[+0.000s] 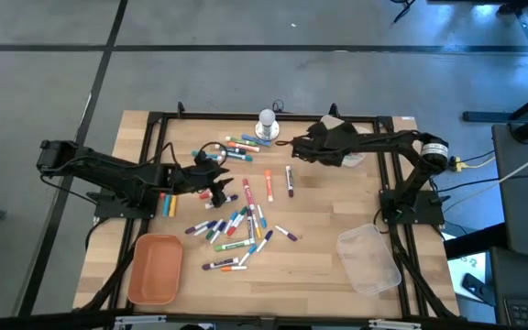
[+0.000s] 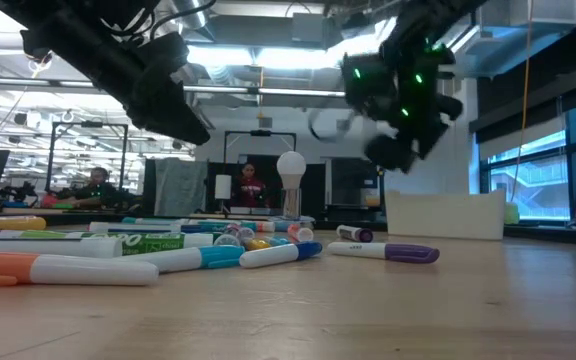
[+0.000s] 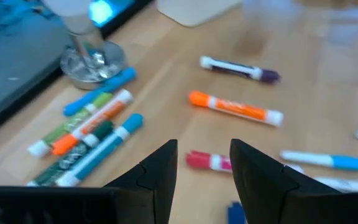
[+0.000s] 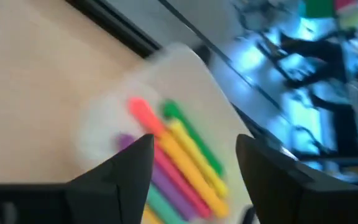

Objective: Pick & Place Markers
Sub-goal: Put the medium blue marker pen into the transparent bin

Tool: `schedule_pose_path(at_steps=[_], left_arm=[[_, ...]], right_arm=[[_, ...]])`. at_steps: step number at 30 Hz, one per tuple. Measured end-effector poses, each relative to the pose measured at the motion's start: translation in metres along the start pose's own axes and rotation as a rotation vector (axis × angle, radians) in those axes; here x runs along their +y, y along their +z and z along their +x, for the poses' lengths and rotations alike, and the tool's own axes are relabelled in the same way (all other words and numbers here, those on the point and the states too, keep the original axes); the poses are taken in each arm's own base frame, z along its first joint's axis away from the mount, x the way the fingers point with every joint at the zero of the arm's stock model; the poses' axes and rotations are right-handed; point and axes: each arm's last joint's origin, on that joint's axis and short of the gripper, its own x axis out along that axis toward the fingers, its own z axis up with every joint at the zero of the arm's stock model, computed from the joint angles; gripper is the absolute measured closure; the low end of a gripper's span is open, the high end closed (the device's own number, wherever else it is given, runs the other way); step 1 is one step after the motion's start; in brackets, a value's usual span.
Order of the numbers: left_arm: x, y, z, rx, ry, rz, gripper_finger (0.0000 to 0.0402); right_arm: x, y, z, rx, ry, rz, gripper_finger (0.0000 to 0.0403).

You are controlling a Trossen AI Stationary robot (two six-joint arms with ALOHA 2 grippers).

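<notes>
Markers (image 1: 238,227) were seen scattered across the middle of the tabletop, with an orange tray (image 1: 155,268) at the near left corner and a clear tub (image 1: 368,259) at the near right corner, both apparently without markers in them. The left gripper (image 3: 204,163) was held well above the left-centre of the spread, its fingers parted and nothing between them; a red-capped marker (image 3: 209,161) lay just beyond the gap. An orange marker (image 3: 235,107) and a purple-capped one (image 3: 240,68) were seen farther on. The step in hand was judged to be the approach to a pick; the next move would call for a descent and a closing on one barrel without its neighbours being nudged. Near the far edge, the right gripper (image 4: 191,168) was held open and empty above a white container (image 4: 185,74) of thick coloured markers (image 4: 179,165). A round-topped knob (image 1: 267,122) stood at the far edge.
</notes>
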Motion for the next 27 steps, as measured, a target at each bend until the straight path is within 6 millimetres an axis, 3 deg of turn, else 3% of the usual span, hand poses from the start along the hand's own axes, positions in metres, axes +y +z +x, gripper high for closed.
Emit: schedule_pose_path(at_steps=[3,8,13,19,22,27], left_arm=[[-0.001,-0.002,0.000,0.025,-0.028,0.005,0.0258],[0.001,-0.001,0.000,0.010,0.017,-0.028,0.0258],[-0.001,-0.003,0.000,0.038,-0.044,-0.029,0.0258],[0.000,-0.016,0.015,0.124,0.051,-0.012,0.0258],[0.010,-0.022,0.029,0.161,0.148,0.006,0.0258],[0.037,-0.021,0.052,0.227,0.041,-0.059,0.0258]], right_arm=[[0.016,0.011,-0.024,-0.080,0.148,-0.018,0.0171],[0.050,0.025,-0.065,-0.276,0.596,-0.102,0.0178],[0.068,0.027,-0.100,-0.428,0.990,-0.217,0.0181],[0.069,0.037,-0.115,-0.549,1.164,-0.176,0.0182],[0.069,0.038,-0.117,-0.558,1.179,-0.172,0.0182],[0.068,0.037,-0.114,-0.569,1.110,-0.183,0.0182]])
